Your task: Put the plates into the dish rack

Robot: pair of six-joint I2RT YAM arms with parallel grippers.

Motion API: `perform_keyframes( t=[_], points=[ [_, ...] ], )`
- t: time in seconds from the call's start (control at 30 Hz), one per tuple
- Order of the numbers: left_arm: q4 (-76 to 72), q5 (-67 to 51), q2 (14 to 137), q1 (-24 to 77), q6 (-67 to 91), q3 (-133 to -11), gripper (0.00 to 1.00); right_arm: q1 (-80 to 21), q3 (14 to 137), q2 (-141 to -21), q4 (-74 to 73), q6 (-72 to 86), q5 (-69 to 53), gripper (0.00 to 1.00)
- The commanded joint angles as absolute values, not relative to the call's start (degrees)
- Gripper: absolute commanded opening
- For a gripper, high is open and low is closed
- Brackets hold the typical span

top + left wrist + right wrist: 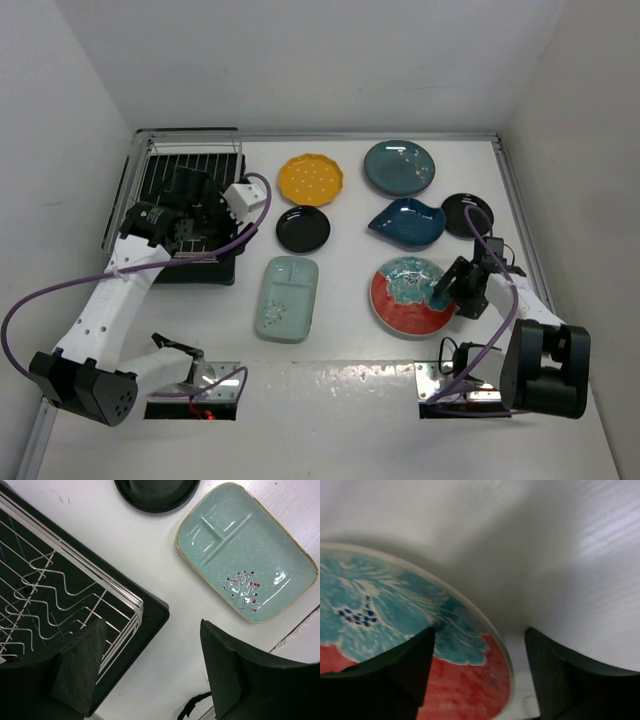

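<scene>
The dish rack (170, 170) stands at the far left, silver wire over a black tray, with no plate in it. My left gripper (200, 208) hovers open and empty over its near right corner (125, 610). On the table lie the yellow scalloped plate (310, 180), grey-teal plate (399, 167), two small black plates (303, 229) (467, 215), blue leaf plate (407, 222), mint tray (287, 298) and red flowered plate (405, 298). My right gripper (452, 290) is open astride the red plate's right rim (490, 625), one finger over the plate, the other over the table.
White walls close in the table on the left, back and right. Purple cables loop from both arms. The mint tray (245, 555) and a black plate (155, 492) lie just right of the rack. Metal base plates (200, 378) sit at the near edge.
</scene>
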State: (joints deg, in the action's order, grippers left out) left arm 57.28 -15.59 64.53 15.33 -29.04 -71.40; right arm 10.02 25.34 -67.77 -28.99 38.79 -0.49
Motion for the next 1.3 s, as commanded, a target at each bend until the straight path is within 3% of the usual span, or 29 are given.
perform_keyframes(
  t=[0.0, 0.07, 0.1, 0.13, 0.17, 0.3, 0.6, 0.8, 1.0, 1.03, 1.13, 1.27],
  points=[
    [55.8, -15.4, 64.0, 15.7, -28.1, -73.7, 0.79, 10.9, 22.5, -68.2, -21.6, 39.6, -8.2, 0.69],
    [55.8, -14.8, 64.0, 15.7, -28.1, -73.7, 0.79, 11.1, 21.2, -68.3, -20.0, 39.9, -10.9, 0.54],
    [55.8, -14.8, 64.0, 15.7, -28.1, -73.7, 0.79, 11.1, 20.7, -68.1, -19.8, 39.8, -11.2, 0.39],
    [55.8, -14.8, 64.0, 15.7, -28.1, -74.2, 0.81, 11.1, 20.3, -68.1, -19.7, 39.6, -11.9, 0.32],
    [55.8, -14.8, 64.0, 15.7, -28.1, -74.2, 0.81, 11.2, 20.3, -68.3, -19.6, 39.1, -12.2, 0.19],
    [55.8, -14.8, 64.5, 15.7, -28.1, -74.7, 0.81, 11.3, 20.6, -69.7, -20.8, 37.2, -15.5, 0.00],
    [55.8, -17.5, 65.8, 15.7, -27.6, -75.3, 0.81, 7.6, 24.0, -62.1, -17.3, 31.0, -33.8, 0.00],
    [55.8, -25.6, 69.9, 17.0, -27.6, -79.2, 0.83, 3.2, 33.9, -55.3, -13.7, 35.4, -36.4, 0.00],
    [55.8, -41.4, 77.9, 18.6, -29.9, -85.2, 0.87, 0.6, 40.5, -57.7, -2.4, 42.3, -43.5, 0.00],
    [54.0, -44.8, 79.1, 18.6, -28.8, -85.8, 0.89, 0.4, 40.3, -59.4, 7.2, 47.0, -45.8, 0.00],
    [49.8, -48.2, 83.6, 18.6, -26.6, -86.6, 0.90, -1.7, 40.5, -62.1, 17.3, 50.0, -49.6, 0.00],
    [44.0, -48.2, 88.8, 19.2, -23.3, -88.5, 0.90, -4.5, 43.9, -65.5, 20.3, 50.8, -50.0, 0.00]
  ],
)
